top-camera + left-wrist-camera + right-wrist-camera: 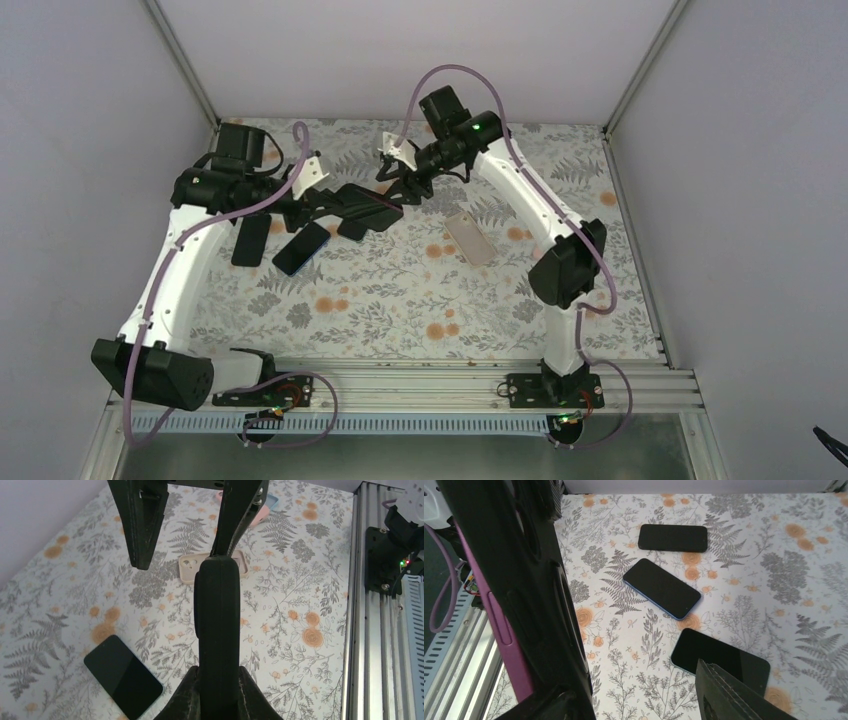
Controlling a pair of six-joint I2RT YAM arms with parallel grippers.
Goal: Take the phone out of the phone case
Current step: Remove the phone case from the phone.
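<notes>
Left gripper (219, 692): pressed together on the phone case (217, 620), pinching its lower end from both sides.
Phone case: black, held on edge above the worktop (400, 300), at the upper middle of the top view between the two arms.
Case edge: in the right wrist view a purple strip (499, 625) runs along the black body at the left of the frame; I cannot tell whether it belongs to a phone inside.
Right gripper (398, 183): spread. In the left wrist view one of its fingers (140, 525) hangs clear to the left of the case's far end, and the other sits right at that end.
Blue-edged phone (661, 587): flat on the worktop, screen up, centre of the right wrist view.
Black phone (672, 537): flat, above the blue-edged one in that frame, apart from it.
Third phone (719, 657): flat, lower right, partly behind a gripper finger.
Beige case (470, 238): lies empty on the worktop, right of centre in the top view, well apart from the phones.
</notes>
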